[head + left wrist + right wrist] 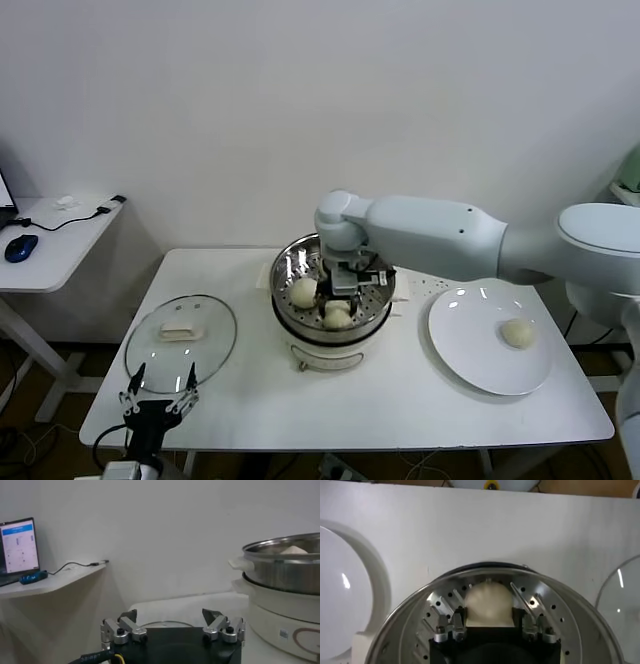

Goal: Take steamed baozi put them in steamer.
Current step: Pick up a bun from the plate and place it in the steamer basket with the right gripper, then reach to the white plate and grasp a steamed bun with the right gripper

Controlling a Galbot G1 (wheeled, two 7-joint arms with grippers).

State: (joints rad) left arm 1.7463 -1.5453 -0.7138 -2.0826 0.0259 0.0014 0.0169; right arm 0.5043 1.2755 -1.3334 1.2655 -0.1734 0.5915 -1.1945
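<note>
The left gripper (158,397) waits with jaws spread wide by the round glass lid (181,341). The right wrist view shows the right gripper (492,621) straddling a cream-white dough bun (488,604) on the shiny steel steamer (333,300) tray (whether gripping, I cannot tell). One bun (517,333) lies on the flat white plate (470,355).

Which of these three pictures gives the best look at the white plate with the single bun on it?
The head view: the whole white plate shows on the table to the right of the steamer, one bun on it. The right wrist view catches only a curved part of the plate. The left wrist view does not show it.
</note>
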